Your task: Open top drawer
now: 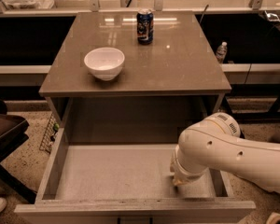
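The robot's single white arm (224, 148) is reaching in from the right edge of the view and bending downward over the right side of the top drawer (116, 171). Its rounded elbow joint is sitting above the drawer's right wall, and the lower segment is pointing down into the right front corner of the box. The hand (181, 180) is hanging at the end of that segment, low inside the drawer near its floor. The arm's bulk is covering it, but it is open and still opening; whether it is touching the floor cannot be told.

The top drawer is standing pulled far out toward the camera beneath the tabletop (177, 69), showing a deep grey box. Its front rim is running along the bottom of the view, where a dark handle (135, 220) is just peeking in.

On the tabletop, one white bowl (104, 63) is sitting left of centre and one dark blue can (145, 27) is standing upright toward the back, well apart from the bowl. One small clear bottle (221, 52) is standing beyond the tabletop's right edge.
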